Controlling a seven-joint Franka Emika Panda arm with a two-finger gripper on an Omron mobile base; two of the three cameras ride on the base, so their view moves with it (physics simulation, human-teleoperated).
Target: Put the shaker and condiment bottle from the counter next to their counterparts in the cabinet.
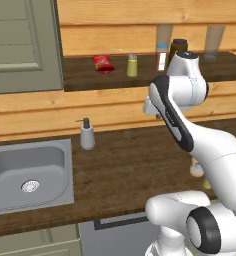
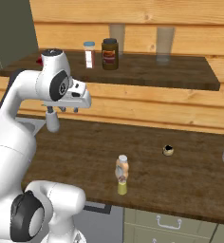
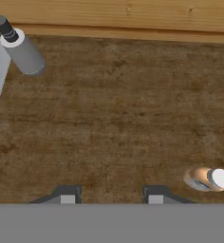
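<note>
Nearest the base, at the front edge of the dark wood counter (image 2: 190, 171), the peach-tan condiment bottle (image 2: 122, 170) stands upright with the small yellow-green shaker (image 2: 122, 188) just in front of it, touching or nearly so. Seen from the hand camera, the gripper (image 3: 111, 195) hangs above bare counter with its fingertips (image 3: 68, 196) apart and nothing between them; the bottle lies off to one side. A grey pump dispenser (image 1: 86, 134) stands beside the steel sink (image 1: 25, 172). Up in the cabinet (image 1: 200, 70), a second shaker (image 1: 132, 65) sits near a red item (image 1: 104, 64), with a blue-capped bottle (image 2: 89, 54) and brown jar (image 2: 110, 54) alongside.
</note>
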